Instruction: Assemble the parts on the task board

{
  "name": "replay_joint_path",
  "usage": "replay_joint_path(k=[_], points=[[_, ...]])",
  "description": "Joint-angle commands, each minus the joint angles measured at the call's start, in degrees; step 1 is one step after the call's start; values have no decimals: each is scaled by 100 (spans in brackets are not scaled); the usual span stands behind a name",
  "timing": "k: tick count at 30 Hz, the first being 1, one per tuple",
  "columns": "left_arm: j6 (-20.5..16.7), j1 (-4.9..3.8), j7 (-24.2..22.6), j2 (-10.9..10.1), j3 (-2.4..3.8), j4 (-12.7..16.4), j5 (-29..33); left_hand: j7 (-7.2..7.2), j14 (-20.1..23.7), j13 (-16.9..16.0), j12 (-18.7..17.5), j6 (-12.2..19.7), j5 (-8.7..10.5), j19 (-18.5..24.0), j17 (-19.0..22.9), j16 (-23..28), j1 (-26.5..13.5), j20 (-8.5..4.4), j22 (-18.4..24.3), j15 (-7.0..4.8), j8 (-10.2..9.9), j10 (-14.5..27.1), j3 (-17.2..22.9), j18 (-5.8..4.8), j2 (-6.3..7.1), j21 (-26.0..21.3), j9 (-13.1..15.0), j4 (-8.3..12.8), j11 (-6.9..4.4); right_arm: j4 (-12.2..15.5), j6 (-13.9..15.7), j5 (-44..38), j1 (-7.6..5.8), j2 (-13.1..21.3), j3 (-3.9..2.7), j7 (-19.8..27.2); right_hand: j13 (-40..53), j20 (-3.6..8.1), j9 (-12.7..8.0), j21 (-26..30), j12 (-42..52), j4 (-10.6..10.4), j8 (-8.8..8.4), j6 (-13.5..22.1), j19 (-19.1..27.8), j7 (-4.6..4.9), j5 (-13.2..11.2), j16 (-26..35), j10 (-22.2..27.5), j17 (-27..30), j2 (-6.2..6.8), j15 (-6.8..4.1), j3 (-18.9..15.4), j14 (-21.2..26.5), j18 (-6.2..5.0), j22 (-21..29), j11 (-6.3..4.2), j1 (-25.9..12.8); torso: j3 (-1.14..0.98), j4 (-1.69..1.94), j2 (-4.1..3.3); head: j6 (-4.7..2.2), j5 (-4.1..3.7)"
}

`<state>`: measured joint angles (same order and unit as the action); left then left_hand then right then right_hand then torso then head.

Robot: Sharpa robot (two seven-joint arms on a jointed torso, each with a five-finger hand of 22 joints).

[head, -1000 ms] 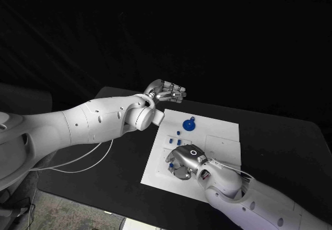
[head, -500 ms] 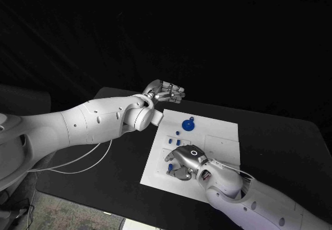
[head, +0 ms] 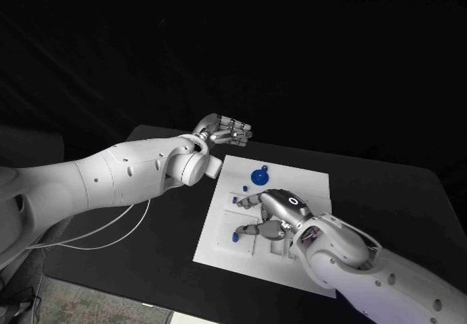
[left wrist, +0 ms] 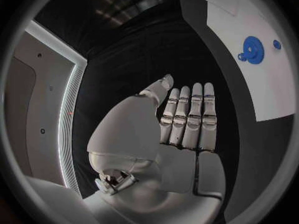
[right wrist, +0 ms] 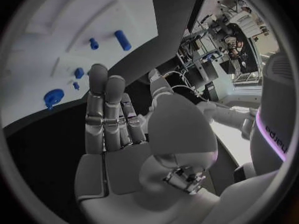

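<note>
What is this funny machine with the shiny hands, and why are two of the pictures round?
It is a robot with two white arms, and each ends in a silver hand. One picture comes from a camera on its head, looking down at a black table. The round pictures come from small cameras at its wrists, behind each hand. On the table lies a white task board with small blue parts, like the round blue gear and a little blue peg. The left hand hovers beyond the board's far corner, fingers straight, holding nothing. The right hand is over the board, and it holds nothing either.
</note>
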<state>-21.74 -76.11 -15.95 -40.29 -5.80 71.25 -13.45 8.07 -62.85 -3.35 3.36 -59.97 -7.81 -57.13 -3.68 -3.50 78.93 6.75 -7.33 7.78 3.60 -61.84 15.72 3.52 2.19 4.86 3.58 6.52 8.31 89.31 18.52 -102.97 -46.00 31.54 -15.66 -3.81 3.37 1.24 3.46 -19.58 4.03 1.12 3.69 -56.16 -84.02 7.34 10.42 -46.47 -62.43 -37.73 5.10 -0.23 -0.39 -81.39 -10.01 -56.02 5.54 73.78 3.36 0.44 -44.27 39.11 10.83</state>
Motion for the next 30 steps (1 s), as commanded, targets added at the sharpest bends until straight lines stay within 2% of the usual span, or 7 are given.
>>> replay_joint_path(k=[1, 8, 12, 14, 16, 24, 30], points=[[103, -6, -59, -20, 0, 1, -6, 22, 6, 5, -6, -5, -25, -9, 5, -1, -13, 25, 9, 14, 1, 48, -18, 42, -49, 0, 1, -9, 4, 153, 173, 1143, -15, 271, -117, 327, 12, 115, 16, -22, 124, 359, -9, -218, -216, 30, -52, -12, -497, 8, -448, -131, 315, 7, -13, 16, -120, 142, -5, -11, 15, -16, -103], [198, 33, -200, -104, -16, 5, 27, 16, -32, 5, -6, -12, -25, -15, 3, -3, -37, 22, 18, 3, 2, 14, -45, 38, -53, -5, 1, -25, -9, 320, -228, 2204, -102, 1065, -367, 111, 488, 384, 79, -123, 972, 910, -4, -818, -222, -203, -339, 8, -1570, -70, -424, -409, 1298, -41, 206, -24, -562, -183, -36, -77, 75, -7, -406], [242, 84, -263, -161, -29, 22, 51, 14, -57, 5, -6, -16, -27, -27, 2, -4, -41, 16, 22, -6, 2, 2, -49, 35, -62, -3, 1, -30, -13, 269, -889, 2985, -169, 1519, -411, -562, 3570, 508, 134, -409, 4072, 869, -9, -868, -222, -223, -243, -111, -421, -348, -394, -495, 1089, -125, 321, -135, -709, -518, -70, -123, 124, 16, -634], [260, 105, -278, -182, -36, 34, 61, 14, -57, 5, -6, -16, -27, -27, 2, -4, -41, 16, 22, -6, 2, 2, -49, 35, -62, -3, 1, -30, -13, 253, -1146, 3180, -182, 1650, -418, -856, 4086, 497, 194, -757, 4460, 694, -1, -848, -238, -286, -222, -247, -450, -515, -492, -484, 1009, -125, 369, -325, -679, -634, -83, -139, 140, 31, -700], [288, 130, -293, -204, -43, 50, 74, 14, -61, 5, -6, -16, -25, -31, 3, -2, -52, 13, 27, -6, 1, -1, -57, 30, -62, -5, 1, -36, -14, 245, -1361, 3369, -192, 1785, -424, -1176, 4408, 504, 209, -1092, 4706, 494, -4, -766, -254, -286, -744, -399, -531, -689, -663, -483, 1057, -108, 384, -510, -674, -811, -93, -146, 151, 38, -756], [444, 217, -413, -285, -61, 128, 105, 7, -84, 5, -6, 1, -19, -41, 1, -2, -90, 11, 42, -13, 2, -8, -106, 20, -48, -14, 2, -53, -31, 267, -1903, 3816, -200, 2037, -429, -2435, 5688, 488, 286, -1708, 5549, 230, -2, -706, -259, -266, -757, -1062, -859, -1655, -336, -456, 1504, -78, 409, -930, -643, -973, -130, -179, 195, 105, -959], [500, 245, -472, -349, -66, 221, 118, 5, -91, 5, -6, 6, -18, -59, 1, -2, -91, 6, 82, -14, 1, -12, -180, 6, -67, -30, 1, -57, -31, 309, -2197, 4035, -173, 2069, -421, -3204, 6101, 471, 341, -2203, 5740, 68, -3, -638, -279, -247, -741, -1247, -1051, -1969, -258, -441, 1470, -115, 420, -1247, -627, -1113, -108, -174, 190, 148, -1057]])
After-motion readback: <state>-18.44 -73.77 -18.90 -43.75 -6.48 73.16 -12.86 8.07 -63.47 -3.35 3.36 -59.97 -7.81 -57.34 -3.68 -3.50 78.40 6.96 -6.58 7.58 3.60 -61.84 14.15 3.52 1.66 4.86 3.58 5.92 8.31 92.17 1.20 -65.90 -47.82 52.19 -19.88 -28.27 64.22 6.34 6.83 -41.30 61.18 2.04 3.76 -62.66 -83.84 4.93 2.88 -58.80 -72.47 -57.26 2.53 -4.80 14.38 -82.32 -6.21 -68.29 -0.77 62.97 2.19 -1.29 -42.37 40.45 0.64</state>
